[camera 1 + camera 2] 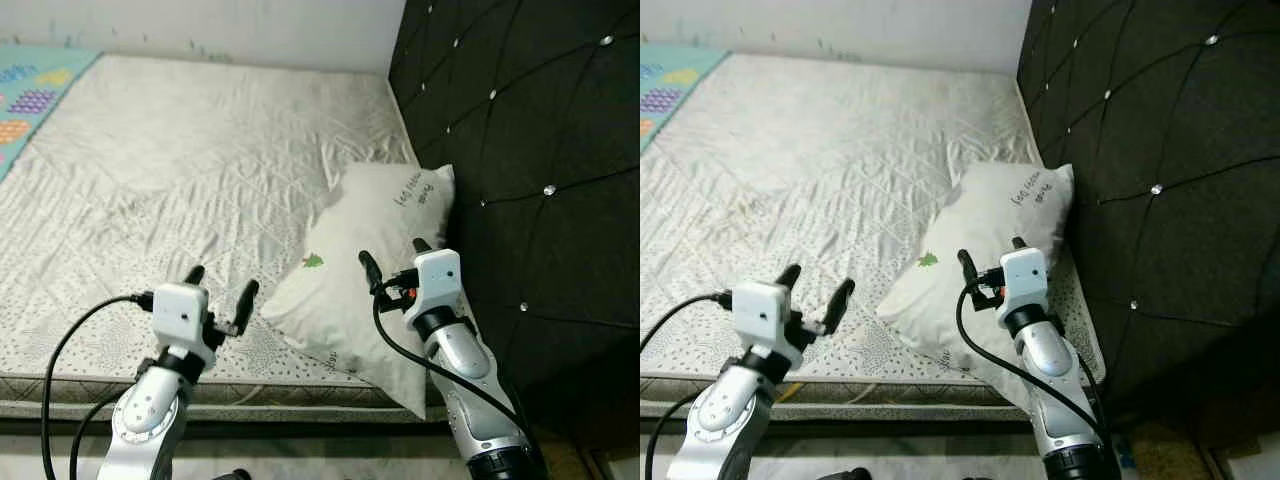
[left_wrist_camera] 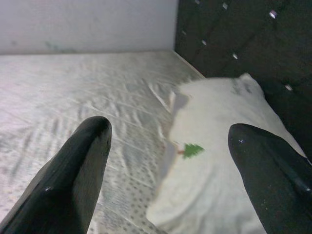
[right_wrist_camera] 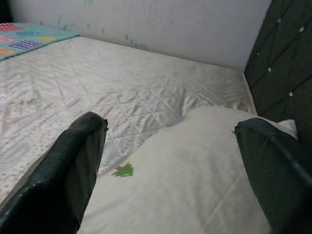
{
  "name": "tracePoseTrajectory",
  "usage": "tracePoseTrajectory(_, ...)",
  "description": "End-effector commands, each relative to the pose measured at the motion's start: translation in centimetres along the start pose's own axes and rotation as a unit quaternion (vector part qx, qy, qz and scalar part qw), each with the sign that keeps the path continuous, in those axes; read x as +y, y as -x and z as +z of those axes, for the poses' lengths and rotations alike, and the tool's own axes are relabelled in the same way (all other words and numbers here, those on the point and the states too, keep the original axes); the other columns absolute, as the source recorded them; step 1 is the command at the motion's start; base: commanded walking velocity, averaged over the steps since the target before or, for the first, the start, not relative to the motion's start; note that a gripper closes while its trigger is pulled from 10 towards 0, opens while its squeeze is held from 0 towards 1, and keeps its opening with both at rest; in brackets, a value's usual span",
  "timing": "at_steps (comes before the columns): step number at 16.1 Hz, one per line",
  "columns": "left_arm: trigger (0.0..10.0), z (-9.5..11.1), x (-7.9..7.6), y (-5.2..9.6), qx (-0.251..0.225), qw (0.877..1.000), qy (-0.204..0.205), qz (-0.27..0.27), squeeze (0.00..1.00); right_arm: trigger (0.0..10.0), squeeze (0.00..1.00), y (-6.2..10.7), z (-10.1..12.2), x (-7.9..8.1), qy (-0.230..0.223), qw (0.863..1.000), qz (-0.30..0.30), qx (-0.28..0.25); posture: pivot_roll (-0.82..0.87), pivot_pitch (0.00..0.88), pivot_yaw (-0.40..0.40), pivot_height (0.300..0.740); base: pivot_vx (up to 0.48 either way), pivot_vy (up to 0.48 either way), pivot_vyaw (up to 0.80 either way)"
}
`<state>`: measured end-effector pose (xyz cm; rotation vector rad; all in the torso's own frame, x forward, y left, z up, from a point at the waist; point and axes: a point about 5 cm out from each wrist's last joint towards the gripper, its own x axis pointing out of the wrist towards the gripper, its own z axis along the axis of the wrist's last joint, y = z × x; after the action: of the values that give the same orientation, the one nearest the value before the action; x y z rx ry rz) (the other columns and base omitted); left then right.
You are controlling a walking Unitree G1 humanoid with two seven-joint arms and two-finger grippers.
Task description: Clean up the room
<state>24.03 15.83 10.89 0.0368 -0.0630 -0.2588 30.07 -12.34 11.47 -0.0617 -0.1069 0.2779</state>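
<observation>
Pillow of plump white fabric [image 1: 365, 270] (small green tree print) lies against the black tufted headboard [image 1: 530, 150]; both end effectors, left [image 1: 220, 290] and right [image 1: 392, 257], spread, empty.

The mattress [image 1: 190, 150] lay broad and bare ahead and toward the robot's left, giving open passage over its quilted surface as far as the pale wall [image 1: 250, 25]. On the right, the black tufted headboard [image 1: 530, 150] rose as a barrier, and the white pillow [image 1: 375, 260] lay against it, taking up the near right corner of the bed. The left pincer [image 1: 220, 290] hovered open over free mattress just left of the pillow. The right pincer [image 1: 392, 258], fingers spread, hung above the pillow, close beside the headboard. A patterned play mat [image 1: 35, 95] edged the far left.
</observation>
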Motion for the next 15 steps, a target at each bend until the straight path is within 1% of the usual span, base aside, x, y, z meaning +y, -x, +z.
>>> tracePoseTrajectory(1,10.0,0.4,-0.3,0.3,-0.009,1.000,-0.004,-0.009,0.00,10.0,0.00,0.0,0.4,-0.5,0.003,1.000,-0.012,-0.004,0.02,0.157,-0.056,0.740,0.000,0.000,0.00)
tracePoseTrajectory(2,10.0,0.2,0.1,0.7,0.001,1.000,0.010,0.024,0.00,10.0,0.00,0.2,0.2,-1.0,0.014,0.999,-0.029,0.002,0.03,0.155,-0.048,0.740,0.000,0.000,0.00)
tracePoseTrajectory(4,10.0,0.4,0.6,0.9,-0.005,0.999,0.002,0.041,0.00,10.0,0.00,0.5,-0.1,-1.6,0.030,0.998,-0.045,0.010,0.03,0.153,-0.048,0.740,0.000,0.000,0.00)
tracePoseTrajectory(5,10.0,0.6,1.2,1.1,-0.008,0.998,0.000,0.065,0.00,10.0,0.00,0.6,-0.1,-2.3,0.048,0.997,-0.061,0.012,0.03,0.152,-0.048,0.740,0.000,0.000,0.00)
tracePoseTrajectory(6,10.0,0.8,2.1,1.6,-0.008,0.995,0.002,0.101,0.00,10.0,0.00,0.9,-0.2,-3.7,0.067,0.994,-0.085,0.016,0.04,0.148,-0.047,0.740,0.000,0.000,0.00)
tracePoseTrajectory(7,10.0,0.9,2.6,2.3,-0.006,0.993,0.000,0.119,0.00,10.0,0.00,1.3,-0.2,-4.9,0.071,0.992,-0.101,0.018,0.05,0.146,-0.045,0.740,0.000,0.000,0.00)
tracePoseTrajectory(10,10.0,0.9,3.2,3.8,0.000,0.990,-0.001,0.143,0.00,10.0,0.00,2.2,0.2,-6.5,0.077,0.990,-0.117,0.017,0.05,0.142,-0.040,0.740,0.000,0.000,0.00)
tracePoseTrajectory(11,10.0,0.9,3.3,4.5,0.003,0.989,-0.001,0.147,0.00,10.0,0.00,2.7,0.3,-7.1,0.082,0.989,-0.123,0.016,0.05,0.138,-0.039,0.740,0.000,0.000,0.00)
tracePoseTrajectory(12,10.0,0.8,3.4,4.8,0.008,0.988,-0.001,0.151,0.00,10.0,0.00,3.5,0.4,-7.7,0.086,0.987,-0.136,0.020,0.04,0.135,-0.035,0.740,0.000,0.000,0.00)
tracePoseTrajectory(14,10.0,0.4,3.4,4.6,0.011,0.988,0.003,0.155,0.00,10.0,0.00,5.1,-0.2,-8.6,0.075,0.984,-0.161,0.029,0.03,0.103,-0.009,0.740,0.000,0.000,0.00)
tracePoseTrajectory(15,10.0,0.3,3.3,4.1,0.008,0.987,0.009,0.157,0.00,10.0,0.00,6.7,-0.9,-9.1,0.058,0.980,-0.188,0.042,0.02,0.087,0.001,0.740,0.000,0.000,0.00)
